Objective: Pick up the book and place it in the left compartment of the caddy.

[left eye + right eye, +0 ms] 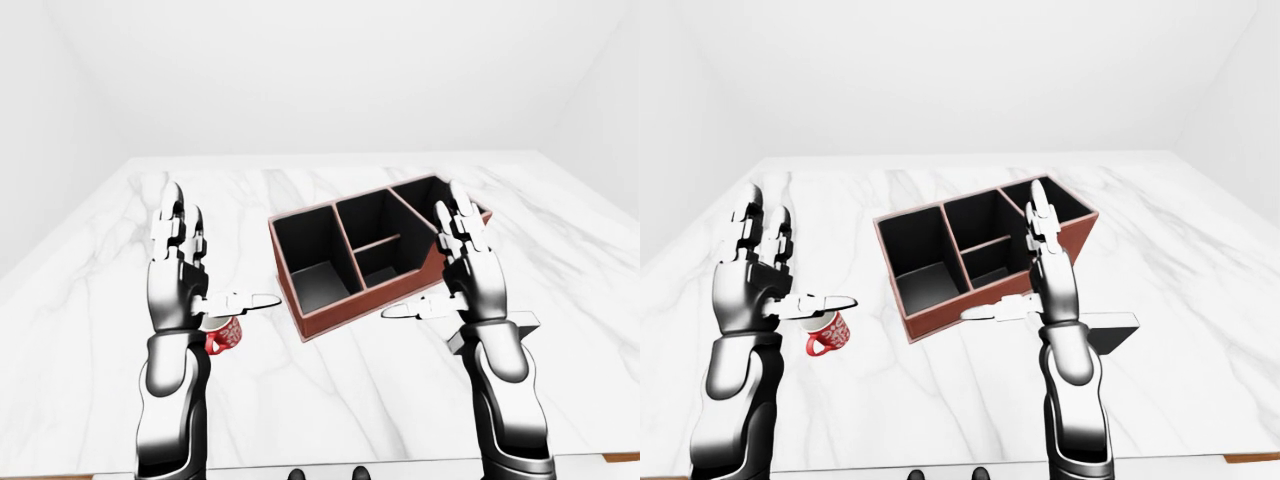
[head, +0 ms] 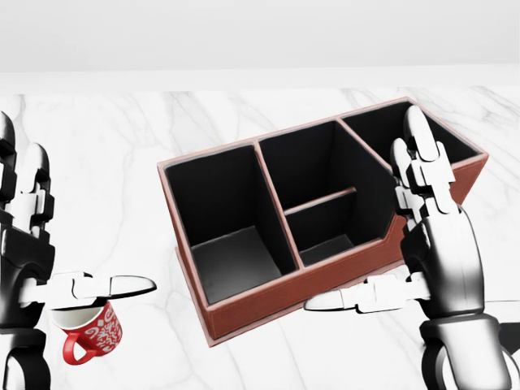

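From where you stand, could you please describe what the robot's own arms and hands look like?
Both arms are glossy silver-grey metal with rounded forearm shells and black joints. The left robot hand and right robot hand each carry three segmented fingers, silver with dark gaps at the knuckles, and a pale thumb ending in a pale tapered tip. No cables, markings or sleeves are visible.
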Controlling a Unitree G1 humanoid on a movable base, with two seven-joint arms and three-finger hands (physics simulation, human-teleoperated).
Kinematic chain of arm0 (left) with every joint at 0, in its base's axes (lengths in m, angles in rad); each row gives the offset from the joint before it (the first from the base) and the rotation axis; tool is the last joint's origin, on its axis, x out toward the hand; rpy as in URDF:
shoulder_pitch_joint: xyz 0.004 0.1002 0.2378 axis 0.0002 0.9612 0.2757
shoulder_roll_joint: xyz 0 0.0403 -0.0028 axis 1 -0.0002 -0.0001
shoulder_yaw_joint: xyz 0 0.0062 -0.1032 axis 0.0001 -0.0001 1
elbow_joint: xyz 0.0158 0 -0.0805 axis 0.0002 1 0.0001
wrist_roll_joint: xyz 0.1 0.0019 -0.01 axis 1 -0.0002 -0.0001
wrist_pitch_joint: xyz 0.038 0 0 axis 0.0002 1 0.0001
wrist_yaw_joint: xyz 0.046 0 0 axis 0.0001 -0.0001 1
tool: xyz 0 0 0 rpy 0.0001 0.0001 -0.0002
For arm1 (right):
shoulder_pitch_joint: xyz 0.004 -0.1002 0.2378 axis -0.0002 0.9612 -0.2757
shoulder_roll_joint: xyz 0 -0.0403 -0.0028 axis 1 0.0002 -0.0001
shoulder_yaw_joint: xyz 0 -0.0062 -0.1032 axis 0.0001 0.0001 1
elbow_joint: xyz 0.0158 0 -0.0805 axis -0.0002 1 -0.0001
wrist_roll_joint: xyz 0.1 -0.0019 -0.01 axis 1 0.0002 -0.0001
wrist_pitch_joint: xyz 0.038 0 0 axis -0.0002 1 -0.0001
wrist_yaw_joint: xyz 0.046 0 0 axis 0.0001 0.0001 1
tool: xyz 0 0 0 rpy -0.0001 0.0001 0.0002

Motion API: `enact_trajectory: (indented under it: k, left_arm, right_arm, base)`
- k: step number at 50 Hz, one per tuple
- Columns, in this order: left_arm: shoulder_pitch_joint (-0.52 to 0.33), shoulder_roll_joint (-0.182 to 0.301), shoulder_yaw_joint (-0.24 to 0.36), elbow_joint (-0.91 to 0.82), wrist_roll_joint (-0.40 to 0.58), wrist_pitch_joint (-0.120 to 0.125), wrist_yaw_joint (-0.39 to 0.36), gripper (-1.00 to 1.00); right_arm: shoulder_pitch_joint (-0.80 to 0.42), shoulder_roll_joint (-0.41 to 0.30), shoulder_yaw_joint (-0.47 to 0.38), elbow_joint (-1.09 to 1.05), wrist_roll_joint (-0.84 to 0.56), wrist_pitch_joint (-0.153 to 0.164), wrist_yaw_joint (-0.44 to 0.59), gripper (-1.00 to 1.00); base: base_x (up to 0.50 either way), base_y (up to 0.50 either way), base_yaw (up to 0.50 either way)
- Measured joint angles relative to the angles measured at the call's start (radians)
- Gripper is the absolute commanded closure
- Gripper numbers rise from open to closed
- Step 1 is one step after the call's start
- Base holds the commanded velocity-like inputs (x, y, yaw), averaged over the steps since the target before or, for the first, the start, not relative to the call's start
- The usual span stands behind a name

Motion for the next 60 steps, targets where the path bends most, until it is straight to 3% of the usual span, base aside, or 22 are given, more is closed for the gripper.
enact_trajectory:
  k: [30, 46, 60]
  left_arm:
    - [0.010, 0.003, 0.018, -0.012, -0.014, 0.000, -0.004, -1.00]
    - [0.018, 0.007, 0.035, -0.028, -0.023, 0.000, -0.010, -1.00]
    - [0.019, 0.009, 0.043, -0.032, -0.027, 0.000, -0.012, -1.00]
  right_arm:
    - [0.018, -0.023, -0.037, -0.074, -0.008, 0.000, 0.053, -1.00]
    - [0.016, -0.089, -0.175, -0.183, -0.033, 0.000, 0.207, -1.00]
    - [0.048, -0.140, -0.289, -0.183, -0.151, 0.000, 0.369, -1.00]
  base:
    - [0.07, 0.00, 0.00]
    - [0.00, 0.00, 0.00]
    - [0.00, 0.00, 0.00]
